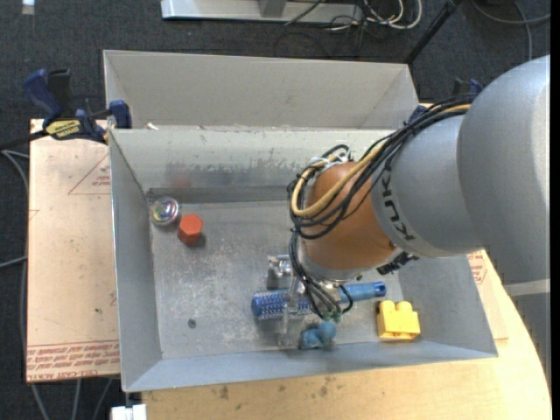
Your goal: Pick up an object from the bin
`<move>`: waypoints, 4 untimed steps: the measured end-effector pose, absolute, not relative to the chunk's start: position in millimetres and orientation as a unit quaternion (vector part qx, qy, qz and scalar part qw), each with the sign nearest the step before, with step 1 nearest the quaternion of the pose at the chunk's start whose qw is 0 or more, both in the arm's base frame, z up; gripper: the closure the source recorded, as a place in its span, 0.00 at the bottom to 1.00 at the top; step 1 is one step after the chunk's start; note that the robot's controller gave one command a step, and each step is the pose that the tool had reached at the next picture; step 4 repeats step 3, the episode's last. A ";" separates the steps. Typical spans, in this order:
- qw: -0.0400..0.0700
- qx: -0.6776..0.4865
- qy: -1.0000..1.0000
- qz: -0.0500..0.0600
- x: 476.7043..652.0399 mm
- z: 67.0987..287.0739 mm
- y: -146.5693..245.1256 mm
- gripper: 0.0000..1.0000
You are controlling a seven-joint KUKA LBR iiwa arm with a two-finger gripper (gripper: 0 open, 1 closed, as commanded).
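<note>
Bin (219, 269) holds orange block (190, 227), yellow brick (397, 319)

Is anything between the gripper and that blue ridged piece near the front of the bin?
Nothing visible. The gripper is down right beside the blue ridged piece. A teal piece lies close by on the gripper's other side, not between them.

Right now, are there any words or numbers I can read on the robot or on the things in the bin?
"KU": dark letters on the grey arm, beside its orange cover. The rest of the word curves out of sight.
Yellow block: no writing to read.
Orange piece: no writing to read.
Shiny round thing: too small to tell.
</note>
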State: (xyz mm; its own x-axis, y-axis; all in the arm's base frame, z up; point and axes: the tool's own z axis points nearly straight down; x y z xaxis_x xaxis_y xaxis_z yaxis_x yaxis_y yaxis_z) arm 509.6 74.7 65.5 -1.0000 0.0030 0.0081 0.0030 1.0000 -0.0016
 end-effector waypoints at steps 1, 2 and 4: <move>0.000 -0.001 -1.000 -0.001 511.8 69.1 76.8 1.00; -0.003 0.009 -1.000 -0.001 513.2 191.2 94.4 1.00; -0.005 0.037 -0.999 -0.001 514.5 366.2 73.9 1.00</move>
